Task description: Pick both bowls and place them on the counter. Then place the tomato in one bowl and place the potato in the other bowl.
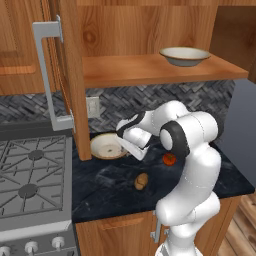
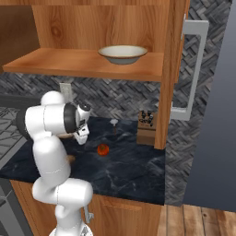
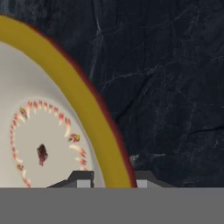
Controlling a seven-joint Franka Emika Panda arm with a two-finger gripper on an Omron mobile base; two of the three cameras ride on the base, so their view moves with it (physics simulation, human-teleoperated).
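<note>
Straddling the bowl (image 3: 52, 144) rim, the gripper (image 3: 111, 178) pinches it narrowly.

Cream bowl (image 3: 48, 131), yellow rim; black veined counter (image 3: 175, 87)

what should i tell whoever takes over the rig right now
Gripper: shut on the rim of the first bowl, one fingertip either side of the rim; that bowl is down on the counter, beside the cabinet's open door.
Second bowl: on the wooden shelf.
Tomato and potato: loose on the counter, in no bowl.
Done: first bowl brought to the counter.
Left: release it, bring down the second bowl, then tomato in one bowl, potato in the other.
</note>
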